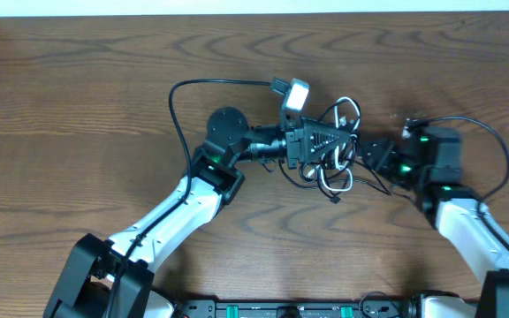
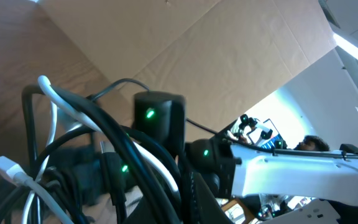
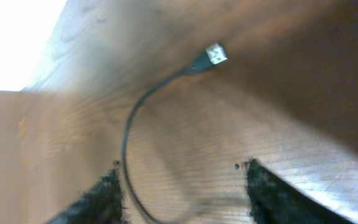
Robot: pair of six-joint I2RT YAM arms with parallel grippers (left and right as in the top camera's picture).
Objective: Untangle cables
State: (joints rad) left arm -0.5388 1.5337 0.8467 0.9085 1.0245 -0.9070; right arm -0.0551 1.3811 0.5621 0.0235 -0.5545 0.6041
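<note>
Overhead: the cables (image 1: pixel 334 177) sit in one knot at table centre, between the two arms. The left gripper (image 1: pixel 336 144) is pushed into the knot from the left. The right gripper (image 1: pixel 374 157) sits just beside its right edge. I judge these cords light, limp and springy. They will slide over each other, but loops can cinch if pulled hard. Best hold is a free run near a plug, not the middle of the knot.

Left wrist: black cords and a white cord (image 2: pixel 48 87) cross right against the lens, raised off the wood. My own fingers are hidden behind them. I take the jaws as closed, and from the way the bundle hangs I judge them clamped on the cables. The right arm (image 2: pixel 291 168) is behind.

Right wrist: fingers (image 3: pixel 101 196) stand well apart and hold nothing. A black cord (image 3: pixel 129 124) lies on the table (image 3: pixel 260 112). It curves from its plug (image 3: pixel 215 54), well ahead, back to the left-hand fingertip in this view. I cannot tell whether they touch.
</note>
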